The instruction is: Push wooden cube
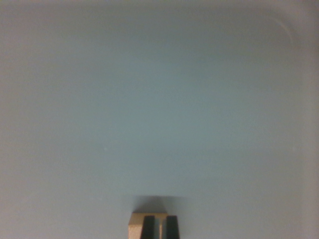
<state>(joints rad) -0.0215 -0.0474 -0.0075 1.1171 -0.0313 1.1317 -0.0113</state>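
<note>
Only the top of the wooden cube (135,225) shows, a small light-brown block at the bottom centre of the wrist view, resting on the pale blue-grey surface. My gripper (160,219) is right at it. Its two black fingers (148,227) stand close together in front of the cube, with just a narrow strip of wood showing between them. The cube reaches a little further to the wrist view's left than the fingers do, and they do not clamp its sides. A soft shadow lies on the surface just beyond the cube. The lower part of the cube and the fingers is cut off by the frame edge.
The pale blue-grey surface (159,109) fills nearly the whole view. A faint raised rim with a rounded corner (286,27) runs along the top and down the wrist view's right side.
</note>
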